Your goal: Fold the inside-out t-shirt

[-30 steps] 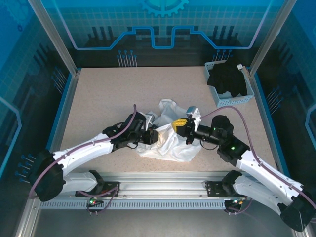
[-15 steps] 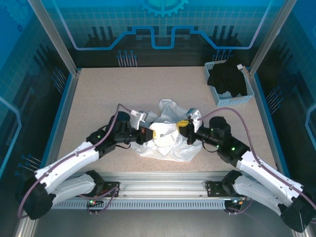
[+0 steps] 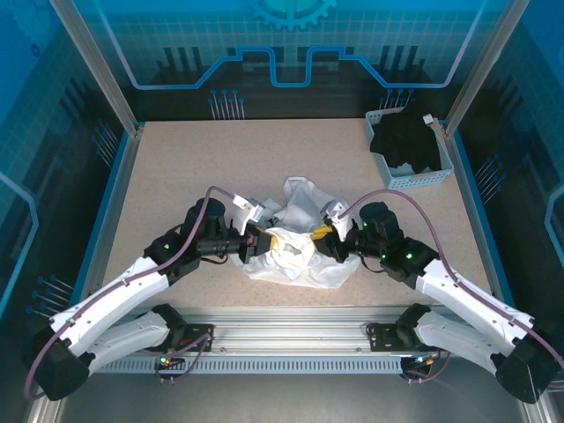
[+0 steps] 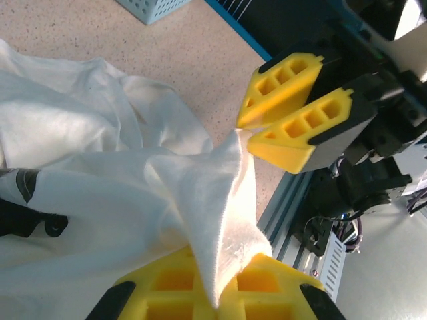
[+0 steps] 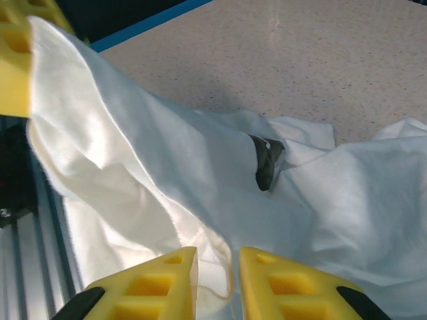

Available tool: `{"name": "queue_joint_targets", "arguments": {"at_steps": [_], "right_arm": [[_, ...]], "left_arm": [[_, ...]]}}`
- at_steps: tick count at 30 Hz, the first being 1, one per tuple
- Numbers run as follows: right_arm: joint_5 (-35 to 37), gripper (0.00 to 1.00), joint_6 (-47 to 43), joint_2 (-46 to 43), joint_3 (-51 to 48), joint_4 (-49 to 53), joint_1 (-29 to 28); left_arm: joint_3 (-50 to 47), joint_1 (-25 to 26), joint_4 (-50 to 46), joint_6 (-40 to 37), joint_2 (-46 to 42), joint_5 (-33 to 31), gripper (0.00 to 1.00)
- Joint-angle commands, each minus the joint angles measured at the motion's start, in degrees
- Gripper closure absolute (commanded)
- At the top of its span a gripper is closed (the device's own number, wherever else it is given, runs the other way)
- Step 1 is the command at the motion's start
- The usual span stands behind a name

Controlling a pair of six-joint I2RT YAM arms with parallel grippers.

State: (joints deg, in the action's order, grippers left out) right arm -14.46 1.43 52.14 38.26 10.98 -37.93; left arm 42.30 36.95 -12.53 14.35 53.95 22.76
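The inside-out t-shirt (image 3: 295, 257) lies crumpled in the middle of the table, white and thin. My left gripper (image 3: 264, 240) is at its left side, shut on a stitched hem (image 4: 223, 220) that rises from between its yellow fingers (image 4: 167, 280). The fabric stretches as a raised fold to my right gripper (image 3: 324, 236). In the left wrist view the right gripper (image 4: 248, 130) touches the fold's tip. In the right wrist view the right gripper (image 5: 217, 257) stands open, a loose edge of the shirt (image 5: 167, 153) lying in the gap. A dark label (image 5: 267, 160) shows on the cloth.
A light blue basket (image 3: 441, 172) stands at the back right with a black garment (image 3: 407, 141) heaped in it. The aluminium rail (image 3: 291, 339) runs along the near edge, just in front of the shirt. Bare speckled tabletop (image 3: 185, 167) surrounds the shirt.
My left gripper has shut on the shirt's hem and moved up. The right gripper's jaws have parted and it has moved down.
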Motion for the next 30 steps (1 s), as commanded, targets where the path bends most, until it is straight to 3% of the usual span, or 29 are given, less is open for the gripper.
{"name": "queue_joint_targets", "arguments": {"at_steps": [1,7,12,13,16,18,23,30], "right_arm": [[-2.9,0.68,-3.7,0.2,2.6,3.0,-0.6],[-1.6,0.56,-3.6,4.1,5.2,4.6,-0.7],[-1.1,0.55,-3.9,9.4,7.7,4.1,-1.2],[-0.8,0.61,-3.7,10.4,8.2,3.7,-1.4],[1.3,0.91,-1.7,11.4,9.7,3.3,-1.7],[2.5,1.0,0.2,10.4,10.5,2.9,-1.7],[4.2,1.0,6.2,8.9,11.8,-1.1,-4.4],[12.8,1.0,10.4,10.3,11.8,-9.0,-10.5]], "left_arm": [[2.2,-0.2,-1.4,-2.3,0.5,-0.1,1.0],[2.1,-0.2,-1.2,-2.2,1.0,-0.1,1.0],[2.2,-0.2,-1.2,-2.3,1.3,0.1,1.0],[2.1,-0.2,-1.2,-2.3,1.3,0.0,1.0],[1.6,-0.2,-1.3,-1.5,1.6,-2.8,1.0],[1.5,-0.3,-2.3,0.1,2.5,-8.7,1.0],[2.2,-0.5,-7.0,3.8,5.7,-23.5,0.96],[0.5,-0.9,-9.3,7.5,7.8,-19.7,0.88]]}}
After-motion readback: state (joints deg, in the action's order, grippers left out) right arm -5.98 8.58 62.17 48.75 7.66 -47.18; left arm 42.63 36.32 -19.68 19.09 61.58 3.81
